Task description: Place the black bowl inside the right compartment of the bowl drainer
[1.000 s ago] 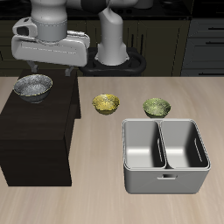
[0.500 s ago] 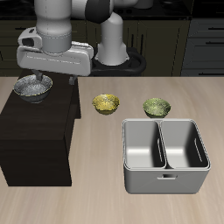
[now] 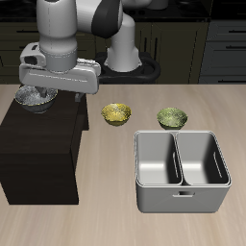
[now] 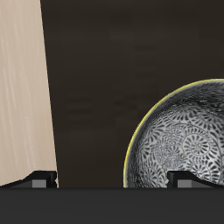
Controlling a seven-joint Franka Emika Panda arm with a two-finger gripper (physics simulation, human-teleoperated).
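Hovering over the black cabinet [image 3: 38, 144], the Franka arm's gripper [image 3: 36, 93] is hanging just above the black bowl [image 3: 35, 96], its wide grey housing covering only a little of the bowl's back edge in the exterior view. The black bowl is sitting upright on the cabinet's top, toward the back of it, and most of its speckled silvery shape is showing under the gripper. In the wrist view the bowl [image 4: 179, 140] is filling a good share of the frame, its mottled inside clearly visible against the dark cabinet top [image 4: 96, 79], with a strip of pale wooden counter [image 4: 22, 87] running along one edge. Two dark fingertips [image 4: 39, 180] are poking into that view well apart from each other, one over the cabinet's edge and one over the bowl's inside, so the jaws are standing spread with nothing between them. Out on the counter [image 3: 96, 216], the bowl drainer [image 3: 183, 171] is resting nearer the front edge, well apart from the cabinet, and both of its grey wells are holding nothing. Two small yellow-green bowls are sitting behind the drainer, one [image 3: 116, 114] closer to the cabinet and the other [image 3: 172, 117] just back of the drainer's rear wall.
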